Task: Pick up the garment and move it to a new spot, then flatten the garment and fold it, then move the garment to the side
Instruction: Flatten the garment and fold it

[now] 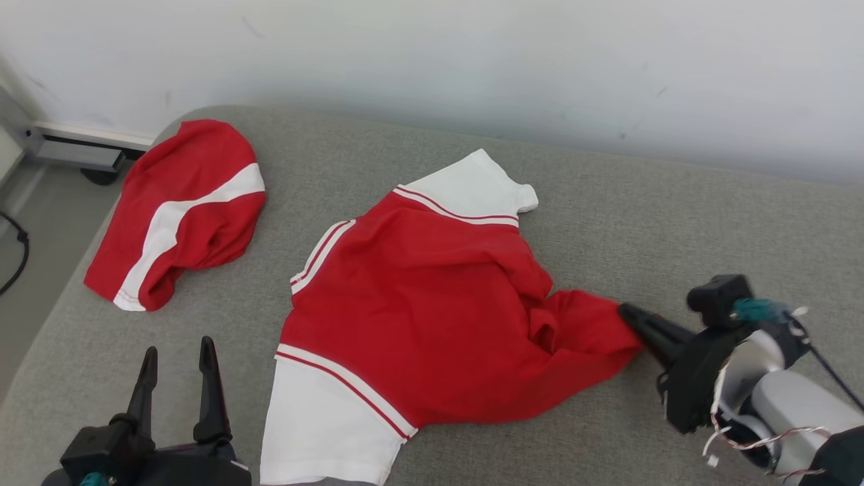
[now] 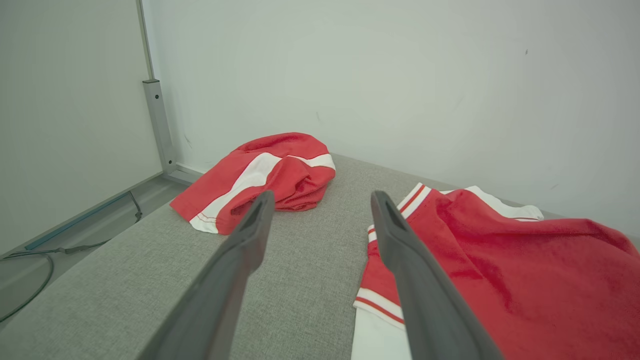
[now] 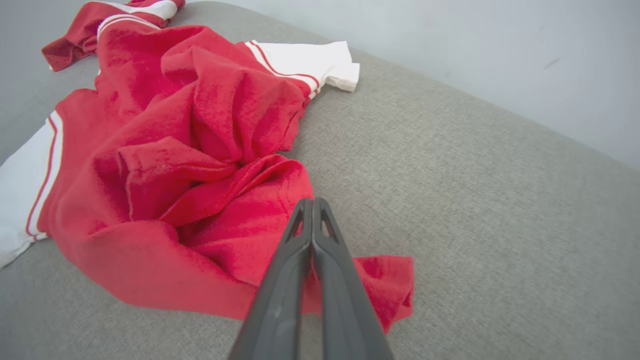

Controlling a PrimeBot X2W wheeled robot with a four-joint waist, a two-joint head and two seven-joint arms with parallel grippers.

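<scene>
The red-and-white garment (image 1: pixel 418 304) lies spread just left of the right tool (image 1: pixel 624 310), whose fingers (image 3: pixel 295 280) are pressed together on its bunched red edge. The pale forearm (image 1: pixel 796 405) reaches in low from the right. The left tool (image 1: pixel 177 347) hovers beside the garment, fingers parted and empty, above the grey surface (image 1: pixel 675 223). There are two garments in all. The second garment (image 1: pixel 182 209) lies crumpled beyond the left tool.

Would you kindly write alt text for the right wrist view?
The right gripper, shut tight, pinches the near edge of a crumpled red-and-white garment lying on a grey cushion. A second red garment peeks in at the top left.
</scene>
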